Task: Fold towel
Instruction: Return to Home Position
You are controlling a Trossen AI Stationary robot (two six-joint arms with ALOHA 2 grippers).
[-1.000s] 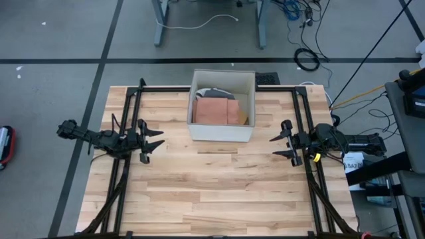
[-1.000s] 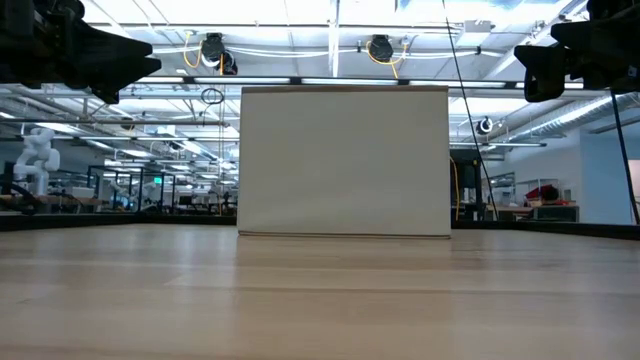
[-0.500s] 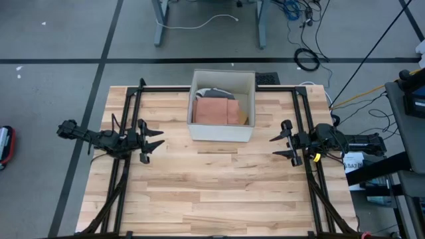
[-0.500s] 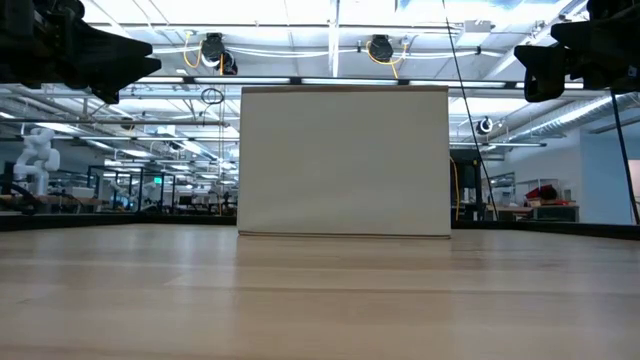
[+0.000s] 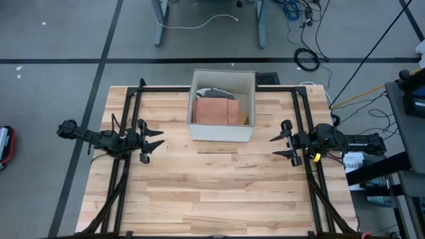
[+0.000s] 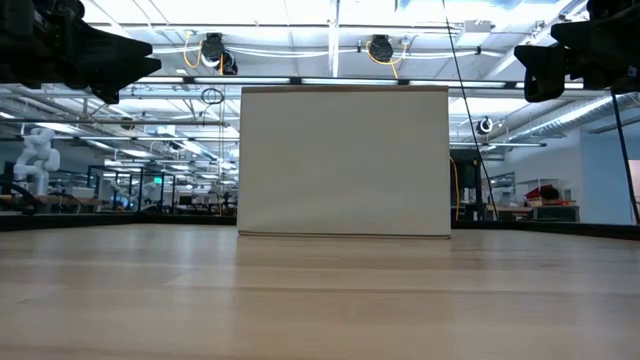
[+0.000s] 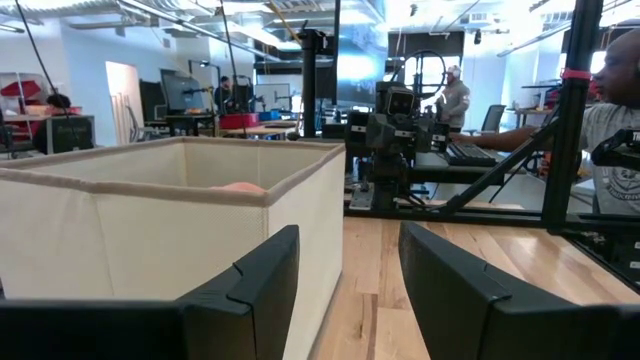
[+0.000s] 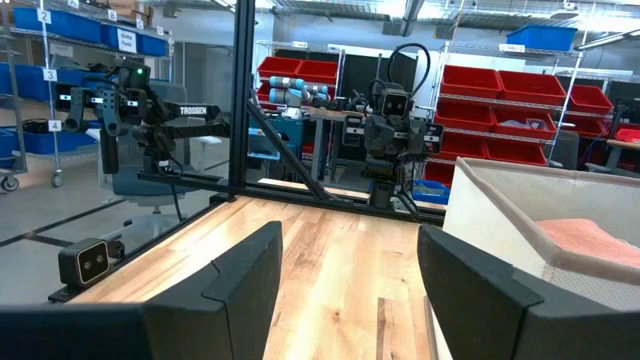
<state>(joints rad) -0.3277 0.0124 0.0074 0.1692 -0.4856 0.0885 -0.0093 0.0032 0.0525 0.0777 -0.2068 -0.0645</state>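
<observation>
From above, you see the bin (image 5: 221, 131) at the far middle of the bench (image 5: 219, 192). The towel (image 5: 219, 110), brownish pink and folded, lies inside it. A gray towel (image 5: 211, 93) shows at the bin's far side, partly under the first. The left gripper (image 5: 158, 138) hangs over the bench's left side and points toward the centre, its fingers spread and holding nothing. The right gripper (image 5: 275, 146) mirrors it on the right side, also spread and empty. Both are well apart from the bin.

At bench height, the bin's pale wall (image 6: 345, 160) fills the middle and hides what is inside it. The left arm (image 6: 80, 50) shows dark in the upper left corner and the right arm (image 6: 580, 50) in the upper right, both raised off the bench.

In your left wrist view, the left gripper (image 7: 345, 290) is open, with bare bench showing between its fingers (image 7: 260, 290). The bin (image 7: 170, 230) stands close by, and a sliver of the towel (image 7: 240, 186) shows just over its rim. The right arm (image 7: 395, 130) faces you from across the bench. A person (image 7: 618, 120) sits in the room beyond.

In your right wrist view, the right gripper (image 8: 350, 280) is open too, with wood between its fingers (image 8: 240, 280). The bin (image 8: 500, 215) sits to one side with the towel (image 8: 590, 240) resting in it. The left arm (image 8: 395, 120) stands opposite.
</observation>
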